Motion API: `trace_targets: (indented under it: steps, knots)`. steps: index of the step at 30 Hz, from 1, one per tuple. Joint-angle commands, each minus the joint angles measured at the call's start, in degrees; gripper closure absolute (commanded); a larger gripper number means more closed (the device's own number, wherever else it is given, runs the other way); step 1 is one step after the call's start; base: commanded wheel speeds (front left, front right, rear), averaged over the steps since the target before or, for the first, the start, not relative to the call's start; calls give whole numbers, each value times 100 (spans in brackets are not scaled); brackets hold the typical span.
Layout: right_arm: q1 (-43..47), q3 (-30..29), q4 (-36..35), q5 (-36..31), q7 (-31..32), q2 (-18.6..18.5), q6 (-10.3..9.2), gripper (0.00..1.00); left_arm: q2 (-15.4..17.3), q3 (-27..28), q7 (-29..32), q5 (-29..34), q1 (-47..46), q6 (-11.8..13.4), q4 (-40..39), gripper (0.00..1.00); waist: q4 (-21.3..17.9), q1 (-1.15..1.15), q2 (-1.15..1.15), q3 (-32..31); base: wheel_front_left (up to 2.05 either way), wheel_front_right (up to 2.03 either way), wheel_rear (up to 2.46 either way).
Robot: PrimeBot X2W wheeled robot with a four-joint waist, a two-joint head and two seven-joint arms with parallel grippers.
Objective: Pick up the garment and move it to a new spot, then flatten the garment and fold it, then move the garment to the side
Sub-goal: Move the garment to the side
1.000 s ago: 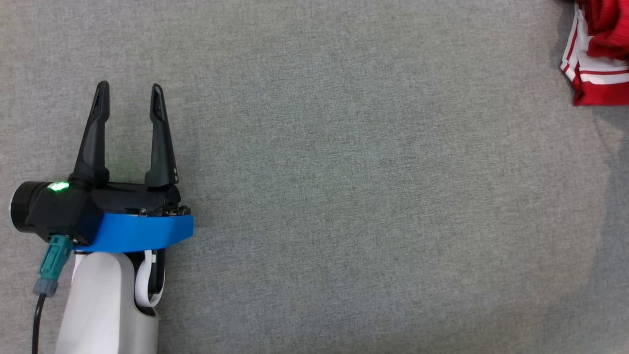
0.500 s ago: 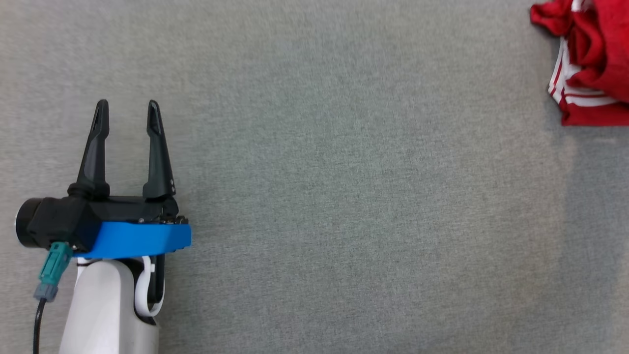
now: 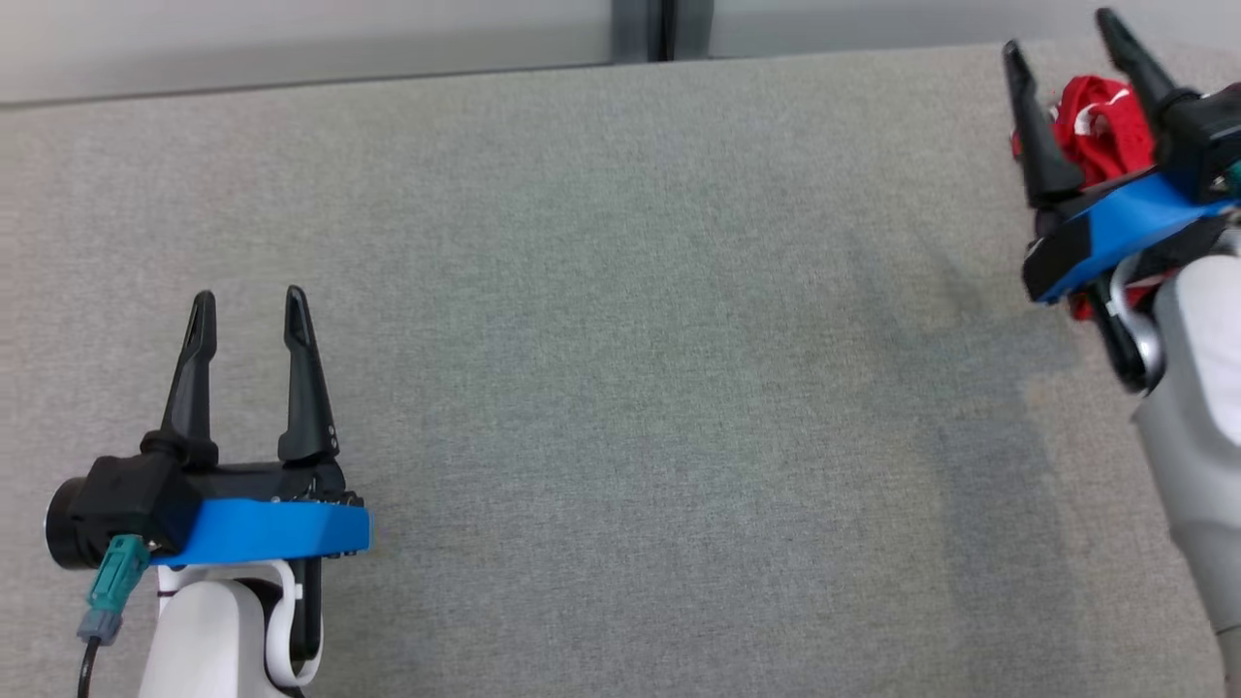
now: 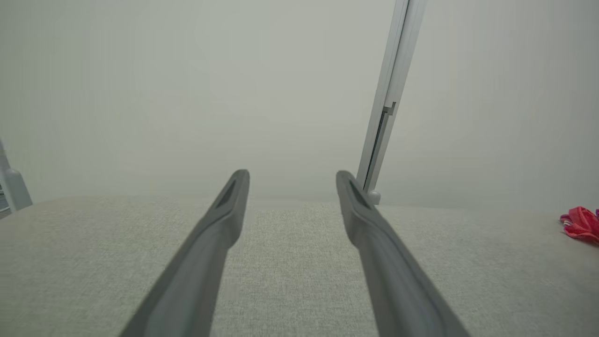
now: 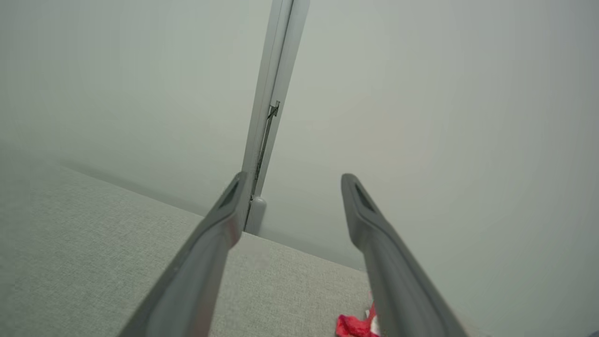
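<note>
The garment (image 3: 1100, 131) is a crumpled red cloth with white trim, lying at the far right of the grey table (image 3: 620, 388). My right gripper (image 3: 1062, 34) hovers over it, open, fingers apart with nothing between them; its blue wrist covers much of the cloth. In the right wrist view the garment (image 5: 355, 326) peeks out at the bottom edge below the open right gripper (image 5: 292, 180). My left gripper (image 3: 247, 302) rests open over bare table at the lower left. In the left wrist view the left gripper (image 4: 292, 177) is open, and the garment (image 4: 581, 224) lies far right.
A pale wall with a vertical metal post (image 3: 640, 29) runs along the table's far edge. The same post (image 4: 388, 98) stands beyond the left gripper's fingers. Wide bare grey fabric surface stretches between the two arms.
The head camera has tilted up, bringing the table's far edge and wall into view. My right arm has come into view over the garment, which lies bunched at the right.
</note>
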Motion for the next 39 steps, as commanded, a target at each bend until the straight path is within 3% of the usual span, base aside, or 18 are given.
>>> trace_targets:
  steps: [1, 9, 24, 39]
  knots:
    - [190, 6, -170, 55, -16, 123, -1, 0, -4, 33, -15, -12, 84, 15, 38, 0, 17, 1, 0, -113, 0, 0, 0]
    - [1264, -202, -957, 20, -17, 638, -1, 0, -38, 47, -15, -52, 288, 28, 180, 0, 116, 1, 0, -532, 0, 0, 0]
    - [3282, -1198, -2092, -72, -18, 1358, -1, 0, -51, 14, -15, -99, 655, 30, 421, 0, 157, 1, 0, -1110, 0, 0, 0]
    - [4283, -1550, -3117, -260, 428, 1671, 0, 0, -48, -135, -15, -65, 680, 99, 599, 0, 287, 1, 0, -1297, 0, 0, 0]
